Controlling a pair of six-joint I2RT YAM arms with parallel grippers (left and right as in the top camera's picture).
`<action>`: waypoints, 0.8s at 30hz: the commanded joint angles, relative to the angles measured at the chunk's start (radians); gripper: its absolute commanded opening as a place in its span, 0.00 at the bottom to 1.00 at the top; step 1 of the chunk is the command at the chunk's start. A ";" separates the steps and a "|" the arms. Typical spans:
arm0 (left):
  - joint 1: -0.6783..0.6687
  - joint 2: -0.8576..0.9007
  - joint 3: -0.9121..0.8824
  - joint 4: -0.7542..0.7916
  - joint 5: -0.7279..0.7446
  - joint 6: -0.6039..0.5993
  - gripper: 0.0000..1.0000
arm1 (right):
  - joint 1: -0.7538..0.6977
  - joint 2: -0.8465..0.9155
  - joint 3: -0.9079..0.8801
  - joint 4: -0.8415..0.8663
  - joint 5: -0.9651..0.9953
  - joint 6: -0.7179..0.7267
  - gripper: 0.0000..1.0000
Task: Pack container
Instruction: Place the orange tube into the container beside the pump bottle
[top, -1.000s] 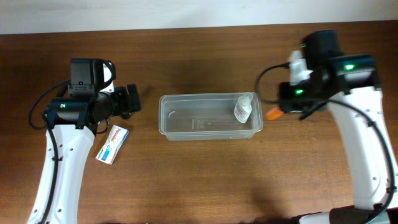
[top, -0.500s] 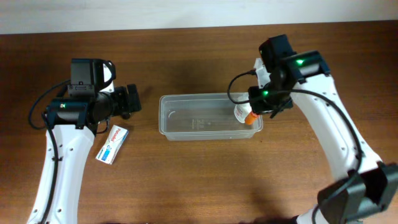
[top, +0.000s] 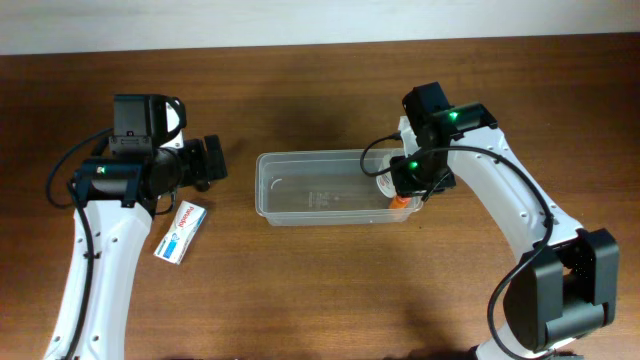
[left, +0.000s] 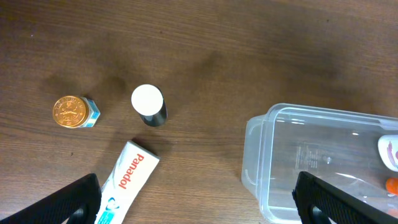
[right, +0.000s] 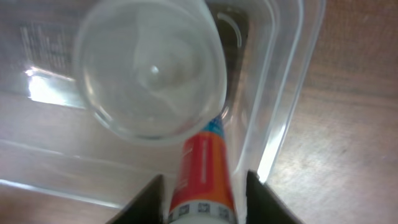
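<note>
The clear plastic container (top: 310, 190) lies at the table's centre; it also shows in the left wrist view (left: 298, 162) and the right wrist view (right: 280, 106). A small white bottle (top: 384, 181) (right: 152, 74) stands in its right end. My right gripper (top: 404, 196) (right: 202, 205) is letting go of an orange tube (right: 202, 180) in the container's right end, beside the bottle. My left gripper (top: 212, 160) (left: 199, 214) is open and empty, left of the container, above bare table.
A white Panadol box (top: 181, 232) (left: 127, 186) lies left of the container. A small black bottle with a white cap (left: 148, 106) and a gold-lidded jar (left: 73, 112) stand beyond it.
My right arm has swung left from beside the container to over its right end, carrying the orange tube. The left arm has not moved.
</note>
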 joint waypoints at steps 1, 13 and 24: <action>0.007 0.000 0.025 0.002 -0.004 0.013 0.99 | 0.010 -0.002 -0.005 0.008 0.002 0.011 0.39; 0.007 0.000 0.025 0.002 -0.004 0.013 0.99 | 0.016 -0.026 0.040 -0.029 -0.003 -0.061 0.46; 0.007 0.000 0.025 0.003 -0.004 0.013 1.00 | -0.024 -0.217 0.328 -0.093 0.111 -0.061 0.47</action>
